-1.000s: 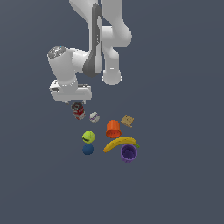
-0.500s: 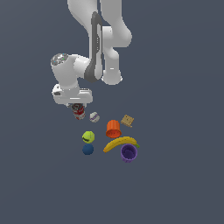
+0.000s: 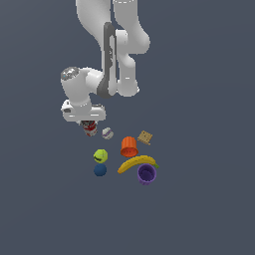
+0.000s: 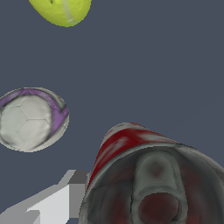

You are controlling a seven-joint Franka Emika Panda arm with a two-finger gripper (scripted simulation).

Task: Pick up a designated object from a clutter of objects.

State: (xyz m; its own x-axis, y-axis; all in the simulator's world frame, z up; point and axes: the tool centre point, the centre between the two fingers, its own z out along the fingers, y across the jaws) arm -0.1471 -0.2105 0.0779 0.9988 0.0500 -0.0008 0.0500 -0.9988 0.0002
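Note:
The designated object, a small red and white can (image 3: 90,129) with a dark top, stands at the exterior view's left end of the clutter of objects. My gripper (image 3: 89,125) has come down over it from above and appears open, with the can's top between the fingers. The white hand hides the upper part of the can. In the wrist view the can (image 4: 148,179) fills the lower right of the frame close up, and one grey finger (image 4: 65,199) shows right beside it; the other finger is hidden.
A white-grey ball (image 3: 107,133) (image 4: 30,119) lies close beside the can. Farther off are a green-yellow ball (image 3: 100,156) (image 4: 61,9), blue ball (image 3: 100,170), orange cup (image 3: 129,146), tan cracker (image 3: 145,137), banana (image 3: 135,163) and purple cup (image 3: 146,174).
The hand has moved steadily downward onto the can, covering more of it. None of the objects has moved.

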